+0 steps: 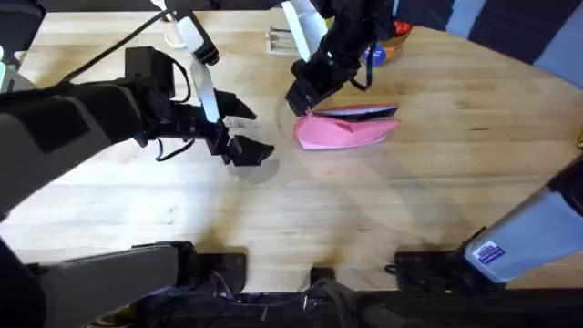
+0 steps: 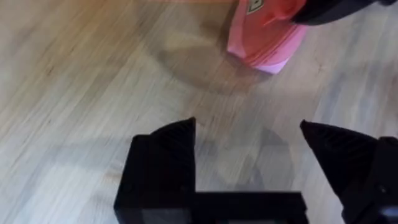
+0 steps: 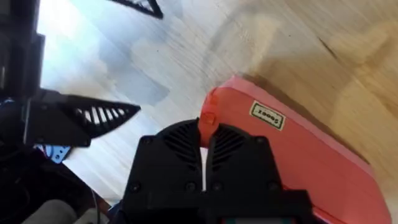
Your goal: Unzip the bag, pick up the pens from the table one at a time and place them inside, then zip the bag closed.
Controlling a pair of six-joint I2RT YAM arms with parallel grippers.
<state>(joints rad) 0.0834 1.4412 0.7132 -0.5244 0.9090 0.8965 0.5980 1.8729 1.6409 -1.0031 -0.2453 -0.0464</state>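
The pink bag (image 1: 346,133) lies on the table (image 1: 428,200) right of centre, with a dark strip along its far top edge. My right gripper (image 1: 305,107) is at the bag's left end. In the right wrist view it (image 3: 204,134) is shut on the small orange-pink zipper tab (image 3: 207,119) of the bag (image 3: 292,155). My left gripper (image 1: 250,132) hovers to the left of the bag, open and holding nothing. Its wrist view shows the open gripper (image 2: 249,134) over bare wood, with the bag's end (image 2: 264,43) farther off. The pens are at the back of the table.
A round tub with a blue label (image 1: 383,53) stands at the back behind the bag. A small cluster of pale sticks (image 1: 282,40) and a white object (image 1: 178,36) sit at the back left. The table's front half is bare wood.
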